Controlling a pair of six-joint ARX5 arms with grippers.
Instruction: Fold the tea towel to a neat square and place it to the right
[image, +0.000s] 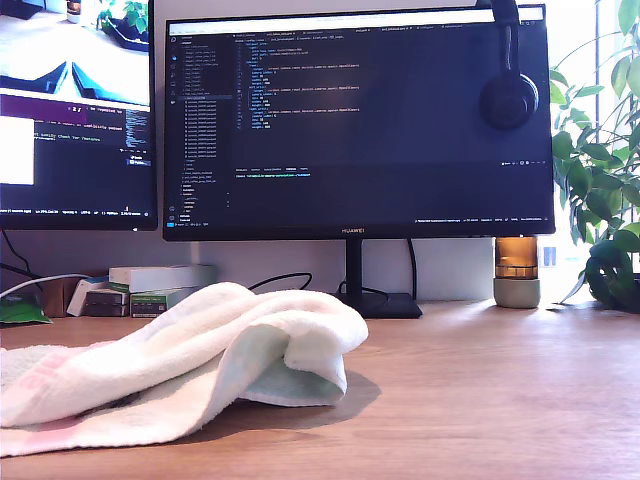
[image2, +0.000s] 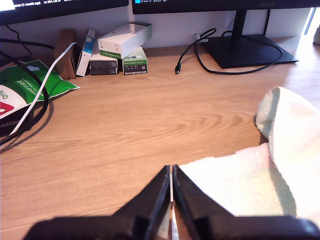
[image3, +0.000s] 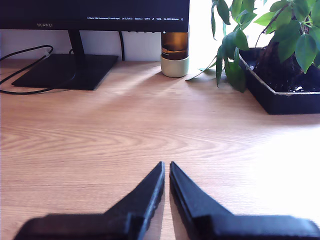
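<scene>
With the tea towel (image: 170, 360) heaped loosely near the worktop's (image3: 100, 135) front edge and both tools, my first gripper (image2: 171, 172) and my second gripper (image3: 166, 169), closed empty, its thick pile may bunch, spoiling the square.

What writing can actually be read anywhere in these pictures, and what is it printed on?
"HUAWEI": lower bezel of the large monitor, readable in the exterior view and the second wrist view.
Code and menus on that monitor's screen: too small to read.
Text on the second monitor at the exterior view's left: blurred.
Labels on the small boxes: too small.
Green packet: white letters reading "spearmint".
</scene>
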